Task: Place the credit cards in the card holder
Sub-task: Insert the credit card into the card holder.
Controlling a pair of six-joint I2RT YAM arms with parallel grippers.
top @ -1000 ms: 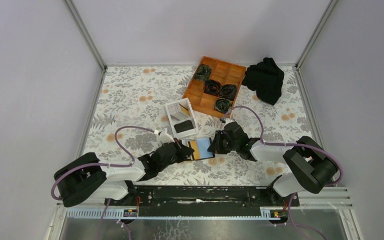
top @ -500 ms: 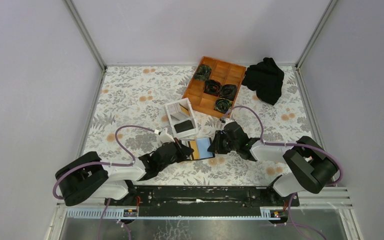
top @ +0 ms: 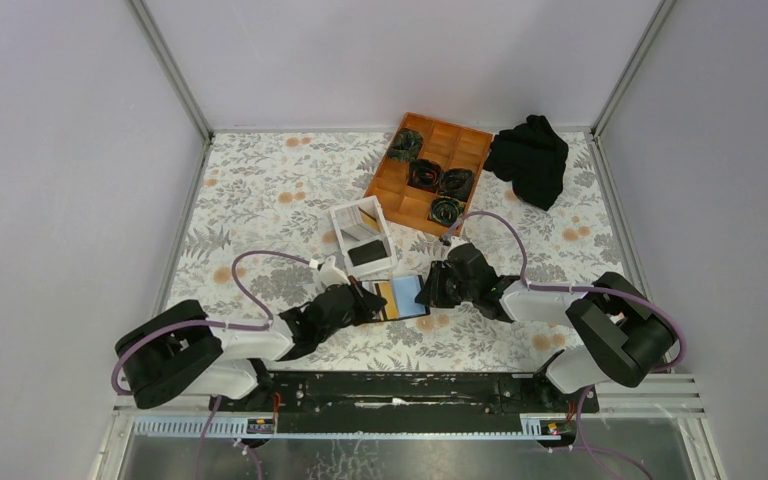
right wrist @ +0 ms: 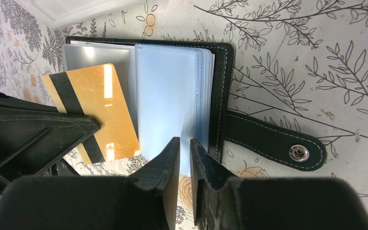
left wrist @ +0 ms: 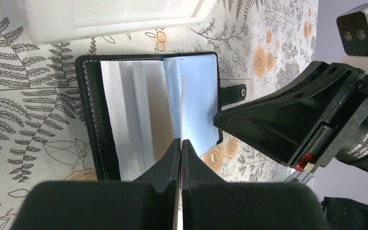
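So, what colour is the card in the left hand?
The card is orange-tan with a black stripe; right wrist view.

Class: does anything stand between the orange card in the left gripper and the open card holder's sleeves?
Nothing visible does. The orange card, pinched in the left gripper, is over the open card holder. The right gripper sits at the edge of the clear sleeves, beside the card.
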